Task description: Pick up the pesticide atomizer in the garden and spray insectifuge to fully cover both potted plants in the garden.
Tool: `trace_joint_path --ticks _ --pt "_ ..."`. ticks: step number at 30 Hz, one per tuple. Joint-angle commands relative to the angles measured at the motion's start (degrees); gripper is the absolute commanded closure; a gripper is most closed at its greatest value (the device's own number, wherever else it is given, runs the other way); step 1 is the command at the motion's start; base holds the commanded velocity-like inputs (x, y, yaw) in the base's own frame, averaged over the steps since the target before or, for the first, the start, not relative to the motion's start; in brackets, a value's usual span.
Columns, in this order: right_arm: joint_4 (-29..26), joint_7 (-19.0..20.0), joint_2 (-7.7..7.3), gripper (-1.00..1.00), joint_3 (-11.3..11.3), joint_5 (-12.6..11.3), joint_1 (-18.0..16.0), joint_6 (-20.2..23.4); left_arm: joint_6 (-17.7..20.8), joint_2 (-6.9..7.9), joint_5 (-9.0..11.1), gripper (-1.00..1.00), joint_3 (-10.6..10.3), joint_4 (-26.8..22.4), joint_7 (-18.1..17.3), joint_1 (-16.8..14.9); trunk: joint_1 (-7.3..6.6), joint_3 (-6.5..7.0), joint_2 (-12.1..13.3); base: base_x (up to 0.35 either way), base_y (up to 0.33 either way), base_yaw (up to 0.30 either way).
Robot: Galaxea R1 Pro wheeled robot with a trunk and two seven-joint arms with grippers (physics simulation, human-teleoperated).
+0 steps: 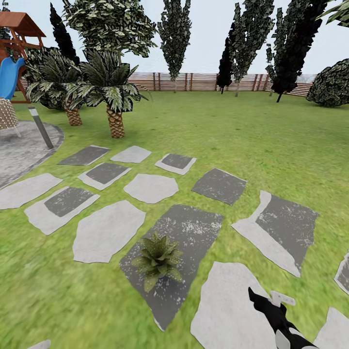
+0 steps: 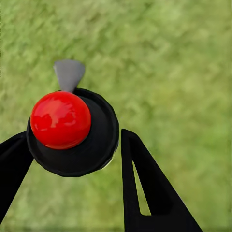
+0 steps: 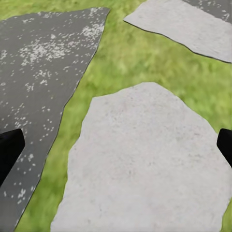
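Note:
One potted plant [image 1: 156, 259], a low green rosette, stands on a dark grey stepping stone [image 1: 186, 242] in the garden lawn [image 1: 252, 135]. Whether insectifuge lies on its leaves is too small to tell. In the left wrist view the pesticide atomizer [image 2: 72, 125] is seen from above: a black cap, a red dome and a grey nozzle, with my left gripper [image 2: 75, 137] shut on it over grass. My right gripper [image 3: 118, 145] is open and hangs over a pale stone [image 3: 145, 164]. In the head view, my right gripper [image 1: 264, 298] is to the right of the plant.
Several grey and white stepping stones [image 1: 150, 188] cross the lawn. A round paved patio [image 1: 24, 145] with a grey bollard lamp [image 1: 41, 127] lies at far left, beside palms [image 1: 109, 92] and a playset [image 1: 14, 53]. A slatted fence [image 1: 203, 81] closes the back.

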Motion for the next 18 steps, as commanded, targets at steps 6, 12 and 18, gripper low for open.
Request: trace_joint_path --ticks 6,12,18 --pt "0.02 0.40 -0.02 -1.00 -0.49 0.16 -0.03 -0.10 -0.36 -0.01 -0.59 1.00 0.46 0.08 0.03 -0.08 0.00 -0.04 -0.02 0.000 0.000 0.000" --pt "0.02 0.39 -0.01 -1.00 -0.49 0.16 -0.03 -0.10 -0.59 0.02 -0.60 1.00 0.47 0.08 0.02 -0.08 0.00 -0.04 -0.02 0.000 0.000 0.000" --pt "0.02 0.40 -0.01 -1.00 -0.49 0.16 -0.03 -0.10 -0.60 0.04 -0.60 1.00 0.47 0.08 0.02 -0.08 0.00 -0.04 -0.02 0.000 0.000 0.000"
